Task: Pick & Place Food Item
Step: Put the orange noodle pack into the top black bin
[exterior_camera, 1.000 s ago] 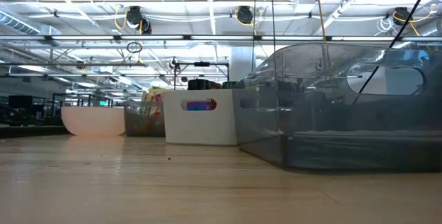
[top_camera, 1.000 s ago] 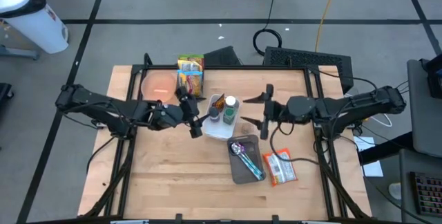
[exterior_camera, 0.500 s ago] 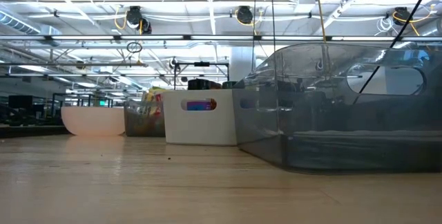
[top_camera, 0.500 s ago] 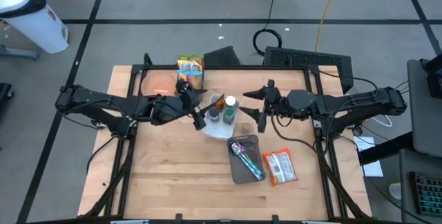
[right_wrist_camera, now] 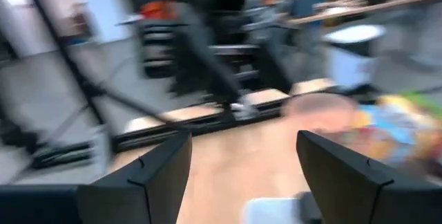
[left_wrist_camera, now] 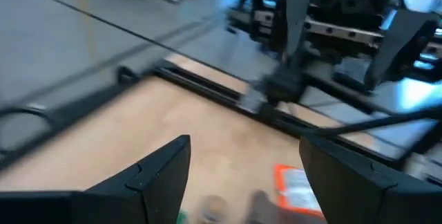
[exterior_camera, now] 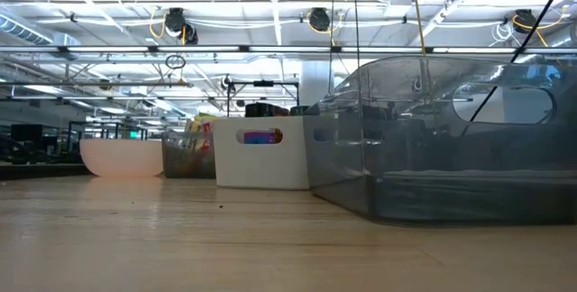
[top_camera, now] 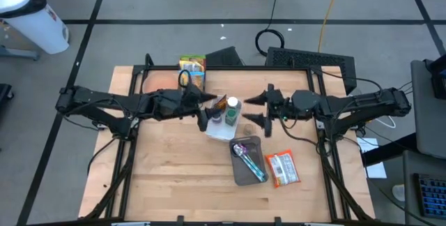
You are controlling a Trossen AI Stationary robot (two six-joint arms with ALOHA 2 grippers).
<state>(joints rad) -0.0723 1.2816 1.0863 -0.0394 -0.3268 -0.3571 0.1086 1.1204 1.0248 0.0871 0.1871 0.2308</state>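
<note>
The right gripper (right_wrist_camera: 238,175) holds its two dark fingers (right_wrist_camera: 148,172) well apart, the jaws open with nothing between them, and beyond them lies the pale wooden tabletop (right_wrist_camera: 228,151). Just past the fingers, at the near edge of the tabletop, sits part of a white container (right_wrist_camera: 276,211), and beyond it a pinkish round bowl (right_wrist_camera: 324,110) stands beside a colourful packet (right_wrist_camera: 394,124), though motion blur hides their details. Behind the tabletop a dark metal frame (right_wrist_camera: 207,51) rises with slanted struts, and the room past it is only a smear of shapes.
</note>
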